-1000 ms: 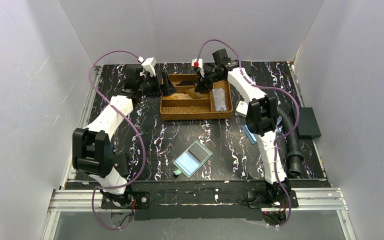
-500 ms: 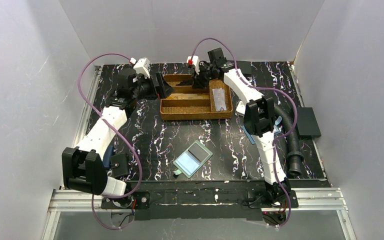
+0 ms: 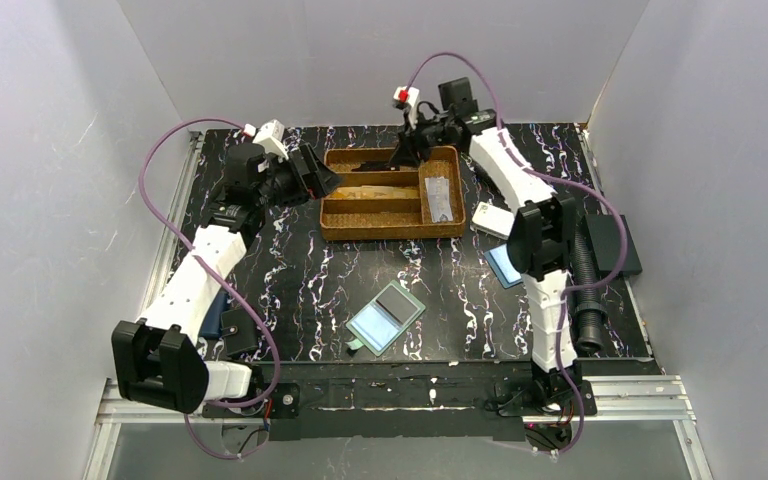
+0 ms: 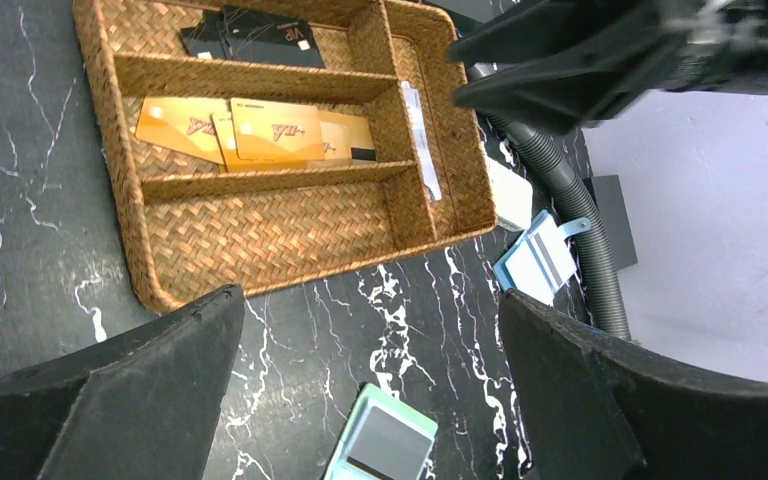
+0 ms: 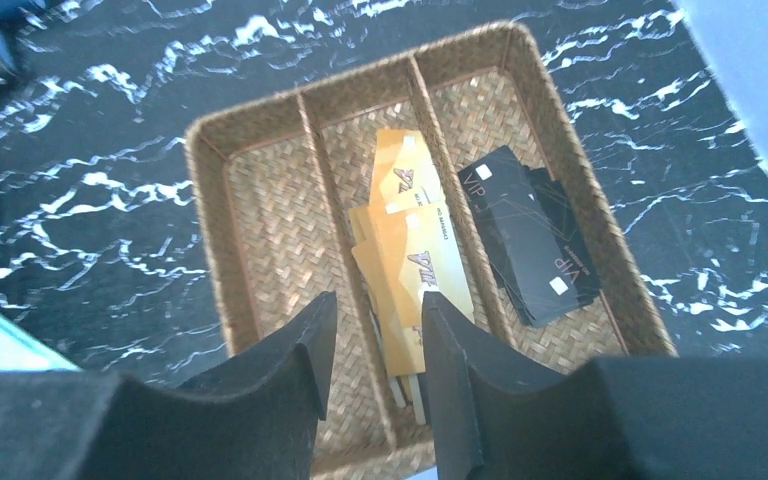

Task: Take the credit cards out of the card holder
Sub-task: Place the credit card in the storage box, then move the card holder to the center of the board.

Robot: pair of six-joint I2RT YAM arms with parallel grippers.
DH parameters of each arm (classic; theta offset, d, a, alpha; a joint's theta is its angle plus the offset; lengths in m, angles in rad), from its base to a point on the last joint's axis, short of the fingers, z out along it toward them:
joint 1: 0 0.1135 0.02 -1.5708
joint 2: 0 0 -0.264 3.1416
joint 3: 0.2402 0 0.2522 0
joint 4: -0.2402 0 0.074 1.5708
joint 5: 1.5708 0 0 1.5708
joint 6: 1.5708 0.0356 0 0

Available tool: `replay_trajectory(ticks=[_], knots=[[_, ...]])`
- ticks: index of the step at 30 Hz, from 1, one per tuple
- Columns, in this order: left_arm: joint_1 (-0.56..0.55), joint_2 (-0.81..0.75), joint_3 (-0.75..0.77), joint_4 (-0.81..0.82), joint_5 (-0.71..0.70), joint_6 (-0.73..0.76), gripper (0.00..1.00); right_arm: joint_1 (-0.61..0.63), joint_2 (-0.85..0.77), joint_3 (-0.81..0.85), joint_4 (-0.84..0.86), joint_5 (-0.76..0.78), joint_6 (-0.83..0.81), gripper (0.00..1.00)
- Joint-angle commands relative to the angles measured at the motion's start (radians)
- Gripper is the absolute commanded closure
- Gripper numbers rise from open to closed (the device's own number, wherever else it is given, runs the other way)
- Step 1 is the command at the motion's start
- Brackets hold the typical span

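Sitting farthest back, wicker tray (image 3: 390,232): left gripper (image 3: 325,178) spread wide beside its left end, right gripper (image 5: 377,310) above it, jaws narrowly apart, empty. Card holder (image 3: 387,317) lies well nearer than the tray. Orange-gold cards (image 5: 410,250) and dark cards (image 5: 530,235) already in the tray; likely near done, though one holder pocket looks dark.

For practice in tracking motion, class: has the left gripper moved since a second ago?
Yes: the left gripper has drawn leftward, away from the wicker tray.
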Motion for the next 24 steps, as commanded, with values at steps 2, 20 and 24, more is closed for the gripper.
replay_trajectory(ticks=[2,20,24], knots=[[0.005,-0.069,-0.02,-0.081,-0.035,-0.057,0.02,-0.059,-0.172,-0.063,-0.066,-0.112,0.044,0.51],[0.013,-0.15,-0.143,-0.161,0.18,-0.4,0.02,-0.141,-0.649,-0.606,-0.244,-0.026,-0.123,0.27],[0.013,-0.199,-0.166,-0.201,0.202,-0.365,0.02,-0.154,-0.715,-0.696,-0.252,-0.013,-0.144,0.27]])
